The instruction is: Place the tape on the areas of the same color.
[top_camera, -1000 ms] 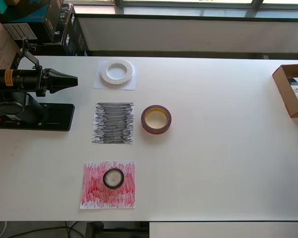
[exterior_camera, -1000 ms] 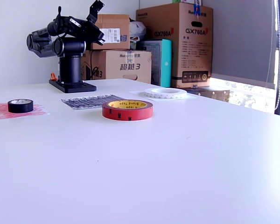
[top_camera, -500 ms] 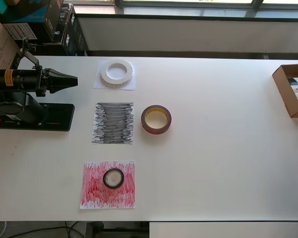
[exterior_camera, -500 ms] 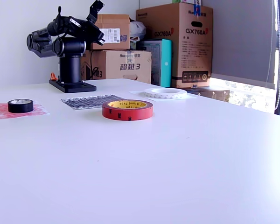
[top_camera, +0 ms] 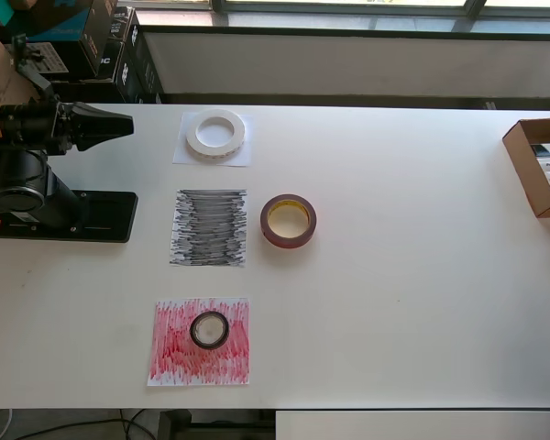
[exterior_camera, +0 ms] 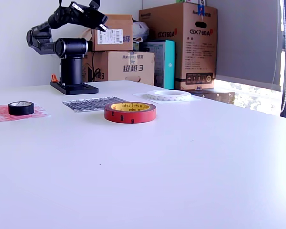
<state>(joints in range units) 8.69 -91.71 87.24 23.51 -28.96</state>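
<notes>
The end effector (top_camera: 119,126) hangs in the air above the worktop (top_camera: 422,275) near the arm's base (top_camera: 69,215), holding nothing; its jaws are together. In the overhead view, the white tape roll (top_camera: 215,133) lies nearest it, on the plain white sheet (top_camera: 184,152). Below that is the black-scribbled sheet (top_camera: 209,227), bare, with the red tape roll (top_camera: 288,220) just beside its right edge on the worktop. The small black tape roll (top_camera: 209,330) sits on the red-scribbled sheet (top_camera: 174,353). A cardboard box (top_camera: 532,165) stands at the far right edge.
</notes>
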